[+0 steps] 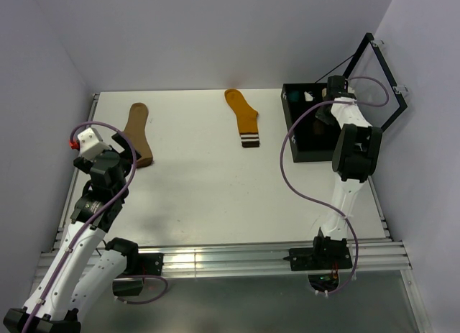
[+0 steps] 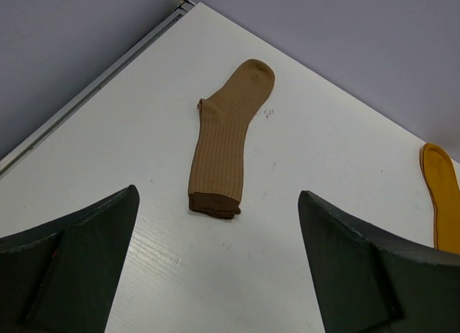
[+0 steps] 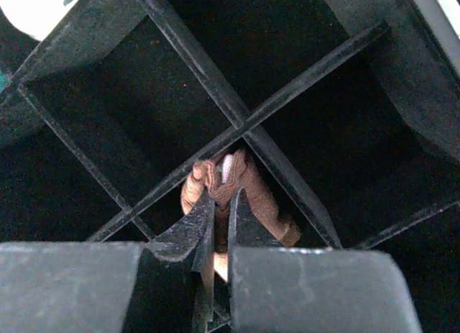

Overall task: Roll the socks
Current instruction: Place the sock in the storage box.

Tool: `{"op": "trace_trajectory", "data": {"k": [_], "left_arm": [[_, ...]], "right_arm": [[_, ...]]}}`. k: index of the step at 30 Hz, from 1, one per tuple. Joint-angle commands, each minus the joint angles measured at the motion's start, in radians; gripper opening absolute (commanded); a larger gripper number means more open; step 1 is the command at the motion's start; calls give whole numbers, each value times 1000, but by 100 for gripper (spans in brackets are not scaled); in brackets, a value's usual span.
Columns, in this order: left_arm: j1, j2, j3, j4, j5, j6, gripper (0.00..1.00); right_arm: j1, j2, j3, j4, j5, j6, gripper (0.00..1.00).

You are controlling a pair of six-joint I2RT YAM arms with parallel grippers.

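From above, your left claw (image 1: 127, 152) hangs over the left side of the worktop (image 1: 201, 196), with its tips at the near end of the tan sock (image 1: 138, 131). That sock lies flat with its long axis running away from the arm bases. The mustard sock (image 1: 244, 118) also lies flat, further right and near the back, well apart from both claws. Your right claw (image 1: 322, 111) reaches down into the black divided box (image 1: 295, 142) at the right edge.

In the left wrist view the fingers (image 2: 79, 254) stand wide apart and hold nothing. The tan sock lies straight ahead between them, with its darker cuff end nearest you and its toe pointing away. A straight reach forward would meet the cuff first, and this is plainly the nearer arm for it.

In the right wrist view the jaws are together, pinching a bunch of the dark brown sock (image 3: 241, 182), with a scrap of white showing in the folds. The sock sits crumpled in the compartment directly below the claw, hard against the crossing of the dividers (image 3: 237, 128). The way out looks to be straight up, so watch that the fabric does not snag there.
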Motion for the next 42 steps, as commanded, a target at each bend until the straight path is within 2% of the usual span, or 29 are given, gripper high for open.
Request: {"op": "trace_trajectory", "data": {"k": [1,10,16,20,23,25,28,37,42], "left_arm": [[2,-6,-1,28,9,22,99],[2,1,-2,31,12,22,99],[2,4,-4,33,16,24,98],[2,2,-2,33,16,25,99],[2,2,-4,31,16,25,98],[2,1,-4,31,16,22,98],[2,4,-4,33,19,24,98],[2,-5,-4,28,15,21,98],[2,-10,-4,27,16,22,98]], "right_arm": [[-11,69,64,-155,-27,-2,0],[-27,129,107,-238,-30,3,1],[-36,163,176,-273,-17,-3,10],[-37,184,217,-266,-78,-32,32],[-37,105,129,-174,-110,-32,40],[-36,46,40,-84,-125,-29,43],[-37,-50,-10,-31,-132,-32,46],[-33,-179,-52,26,-115,-31,46],[-33,-166,-85,61,-92,-23,35]]}}
